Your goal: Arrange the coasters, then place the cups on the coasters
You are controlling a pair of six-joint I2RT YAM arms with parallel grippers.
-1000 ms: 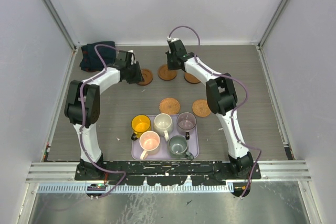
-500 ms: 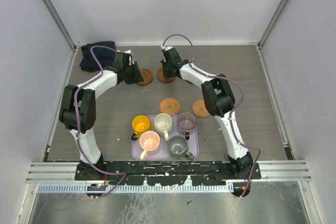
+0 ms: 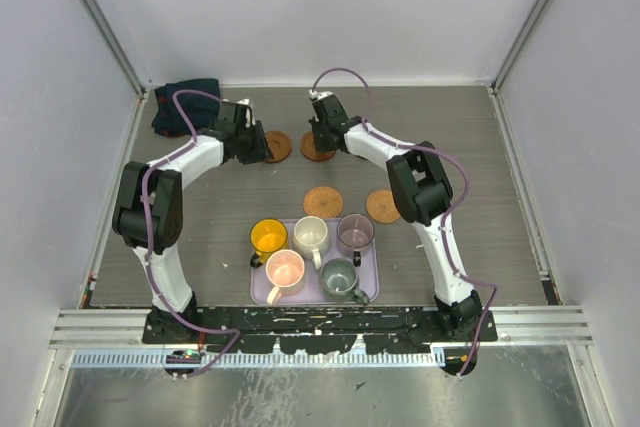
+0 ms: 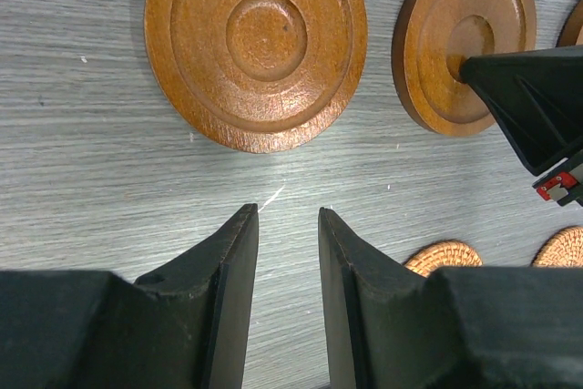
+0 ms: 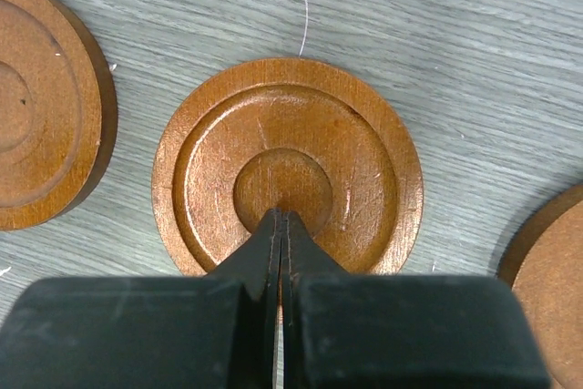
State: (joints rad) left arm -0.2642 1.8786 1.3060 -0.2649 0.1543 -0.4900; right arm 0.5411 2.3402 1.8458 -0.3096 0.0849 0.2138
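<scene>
Lilac tray (image 3: pixel 376 267) near front, dark cloth (image 3: pixel 185 107) in far-left corner, grey wood-grain tabletop (image 3: pixel 480 197)

No legible text or labels anywhere.

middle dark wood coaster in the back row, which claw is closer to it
Right. The right claw, shut, has its tips on the centre of the middle coaster; the left claw, slightly open, is just short of the left coaster beside it.

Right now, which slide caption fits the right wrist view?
Shut right tool over the centre of the middle brown coaster, between the left coaster and the right coaster.
</scene>
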